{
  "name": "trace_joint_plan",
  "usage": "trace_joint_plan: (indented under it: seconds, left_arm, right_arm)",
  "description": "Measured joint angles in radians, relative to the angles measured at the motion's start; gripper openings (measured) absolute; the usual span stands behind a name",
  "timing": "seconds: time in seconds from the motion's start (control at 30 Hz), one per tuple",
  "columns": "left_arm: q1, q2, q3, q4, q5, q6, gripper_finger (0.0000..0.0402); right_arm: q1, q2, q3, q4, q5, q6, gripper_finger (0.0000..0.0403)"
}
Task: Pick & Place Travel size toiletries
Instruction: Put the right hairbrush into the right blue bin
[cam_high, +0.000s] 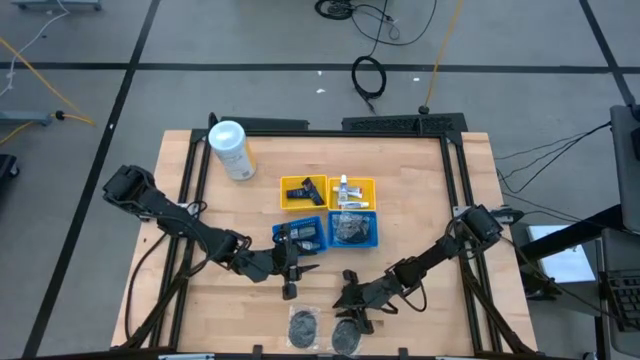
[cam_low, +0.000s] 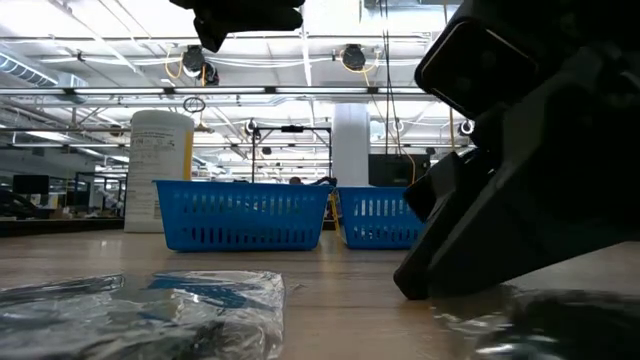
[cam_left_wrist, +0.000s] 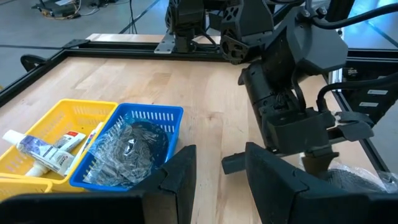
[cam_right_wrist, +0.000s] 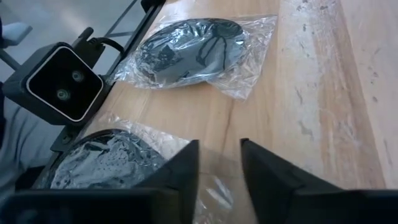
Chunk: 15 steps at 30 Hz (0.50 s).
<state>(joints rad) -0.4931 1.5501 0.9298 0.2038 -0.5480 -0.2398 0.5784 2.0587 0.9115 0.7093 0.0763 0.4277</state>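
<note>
The right tool (cam_right_wrist: 217, 180), fingers slightly spread and empty, is down at the edge of the nearer clear-wrapped grey round piece (cam_right_wrist: 109, 165) on the surface (cam_right_wrist: 323, 93), apparently approaching to grasp. Next: close. The left tool (cam_left_wrist: 217, 180), spread, waits beside it.

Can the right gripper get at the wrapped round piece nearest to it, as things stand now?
Probably yes. The right gripper is open and is down at the edge of the nearer wrapped round piece, with only its clear wrap under the fingers. The second wrapped piece lies apart, out of the way.
</note>
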Motion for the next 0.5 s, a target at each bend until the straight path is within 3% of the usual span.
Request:
trace_joint_plan:
  seconds: [0.17, 0.5]
  left_arm:
    - [0.0, 0.0, 0.0, -0.001, 0.0, 0.0, 0.0136]
    - [0.0, 0.0, 0.0, -0.004, 0.0, 0.0, 0.0136]
  right_arm:
    - [-0.011, 0.0, 0.0, -0.008, -0.02, -0.013, 0.0015]
    - [-0.007, -0.035, -0.003, -0.032, -0.075, -0.062, 0.0001]
